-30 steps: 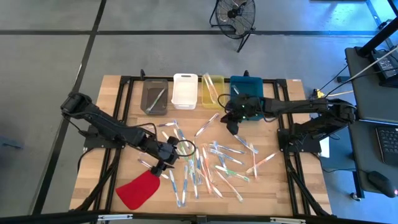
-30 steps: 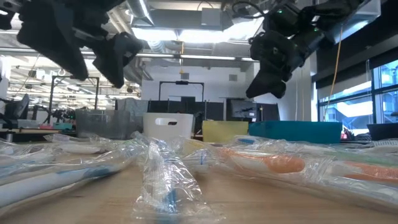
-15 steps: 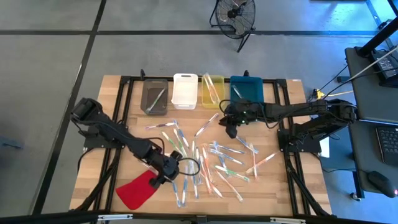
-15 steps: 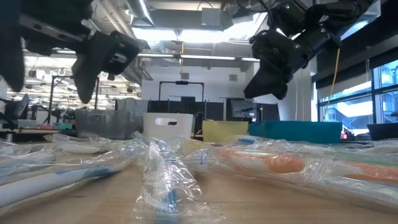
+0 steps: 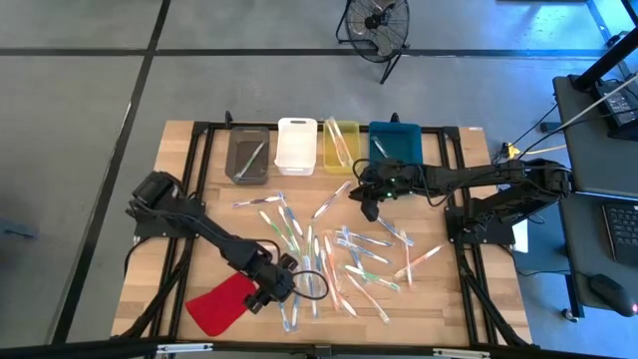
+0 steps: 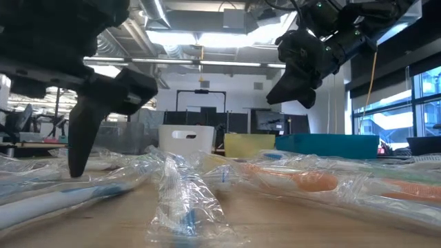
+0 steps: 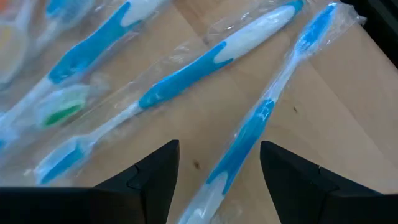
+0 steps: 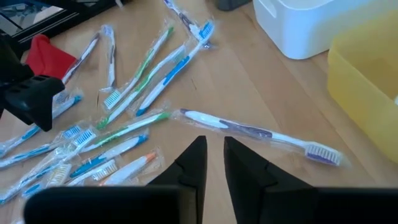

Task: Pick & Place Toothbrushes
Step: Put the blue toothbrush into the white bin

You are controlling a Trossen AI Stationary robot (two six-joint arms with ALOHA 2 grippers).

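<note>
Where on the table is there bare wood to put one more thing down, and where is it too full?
Bare wood lies along the left edge, between the grey bin and the red piece, and in the near right corner of the table. The middle is crowded with toothbrushes; the left pincer hangs low there.

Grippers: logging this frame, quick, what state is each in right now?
Left gripper: open, empty, low over a blue toothbrush.
Right gripper: nearly shut, holding nothing.
</note>
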